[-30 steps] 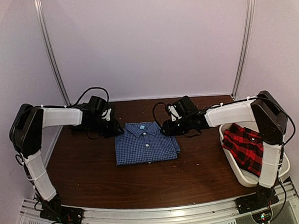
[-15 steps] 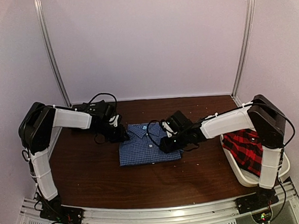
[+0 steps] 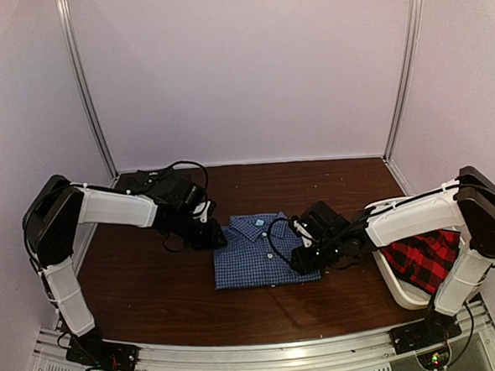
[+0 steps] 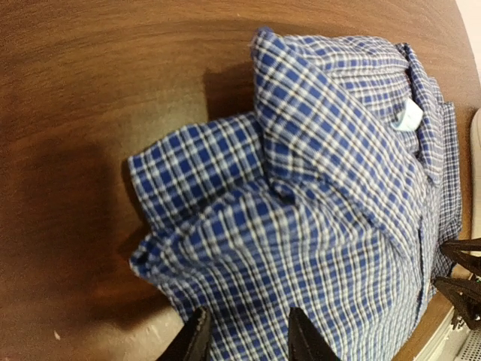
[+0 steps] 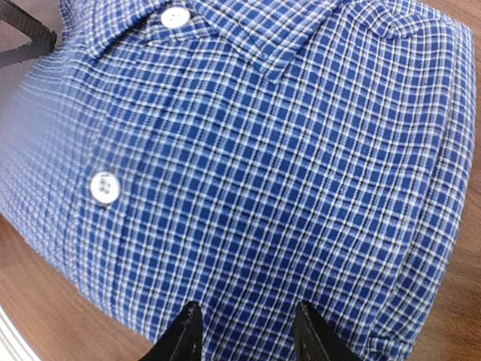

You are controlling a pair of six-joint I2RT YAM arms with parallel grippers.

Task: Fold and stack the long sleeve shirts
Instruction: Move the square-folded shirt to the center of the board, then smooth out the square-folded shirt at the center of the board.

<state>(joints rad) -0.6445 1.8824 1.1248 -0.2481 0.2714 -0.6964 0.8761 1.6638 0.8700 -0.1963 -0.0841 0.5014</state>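
Two grippers are on one garment. Your left gripper [image 3: 212, 235] is at the far-left corner of the blue gingham shirt [image 3: 264, 252]. Your right gripper [image 3: 306, 258] is on its right edge, toward the near corner.

Change over the last second: the folded shirt has slid toward the near edge and to the right, and both arms have travelled with it. The fold has kept its rectangle. Judgement: you are repositioning a finished fold rather than folding, probably to settle where the stack will sit on the table [image 3: 153, 284].

Grip: in each wrist view the fingers stand a little apart, with check cloth filling the gap. Since the shirt moved with them, I read both as dragging it without pinching.

Still to do: the red plaid shirt [image 3: 420, 255] lies unfolded in the white tub [image 3: 397, 287] at the right. A dark folded garment lies at the far left, behind the left arm.

View notes:
- Only the top view gives the arms, the tub and the shirt's place on the table.
- Only the left wrist view shows a loose fold [image 4: 199, 169] pushed out at the corner, and it shows the white label [image 4: 409, 116] clearly.
- Only the right wrist view shows the buttons [image 5: 104, 187] up close and a smooth front panel.
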